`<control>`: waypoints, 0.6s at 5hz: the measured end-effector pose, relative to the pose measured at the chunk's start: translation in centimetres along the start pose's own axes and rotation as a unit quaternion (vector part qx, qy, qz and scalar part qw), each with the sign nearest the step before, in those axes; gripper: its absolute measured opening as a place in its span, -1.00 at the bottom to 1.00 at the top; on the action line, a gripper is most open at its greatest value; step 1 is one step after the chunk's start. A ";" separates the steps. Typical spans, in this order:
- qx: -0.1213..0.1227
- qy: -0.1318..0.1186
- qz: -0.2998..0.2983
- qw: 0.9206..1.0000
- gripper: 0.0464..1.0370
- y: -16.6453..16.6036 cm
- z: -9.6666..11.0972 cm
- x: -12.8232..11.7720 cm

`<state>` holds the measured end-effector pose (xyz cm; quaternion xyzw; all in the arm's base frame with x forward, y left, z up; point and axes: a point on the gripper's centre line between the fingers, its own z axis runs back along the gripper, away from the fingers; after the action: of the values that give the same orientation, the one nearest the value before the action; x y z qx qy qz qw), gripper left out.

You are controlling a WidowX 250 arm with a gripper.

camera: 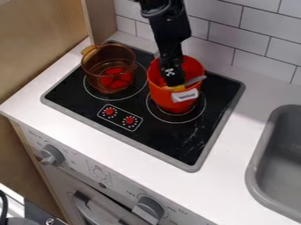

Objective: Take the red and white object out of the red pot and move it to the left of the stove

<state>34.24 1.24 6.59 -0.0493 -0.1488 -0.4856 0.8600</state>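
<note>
The black gripper (172, 79) is hanging down inside the mouth of a glossy, opaque red-orange pot (169, 104), its smooth dark casing sitting below the rim; whether the pincer is standing open or closed, or gripping anything, I cannot tell. The round, bucket-shaped pot is resting on the ringed burner nearer the sink, its walls narrowing slightly towards the base. A smooth, greyish strip (196, 80) is leaning over its near rim, a small yellow piece (178, 88) is showing beside the gripper, and a flat, pale rectangular handle (185, 95) is lying slantwise against the curved outside.

On the other ringed burner, a see-through amber pot (94, 66) is standing upright, one flat handle jutting out and a red patch showing through its base. Both pots are sitting on a shiny black stovetop (167, 143) with a raised grey border, where two small red knob shapes (109, 111) are lying within a rounded outline. A smooth white counter (76, 116) is surrounding the stovetop, with a round-cornered grey sink (254, 176) set into it. Glossy rectangular white tiles (253, 39) are covering the wall behind
</note>
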 end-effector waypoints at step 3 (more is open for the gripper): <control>0.016 -0.009 -0.008 1.000 0.92 0.5 -1.3 -0.5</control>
<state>34.68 1.64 5.21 -0.0390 -0.1642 -0.4898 0.8553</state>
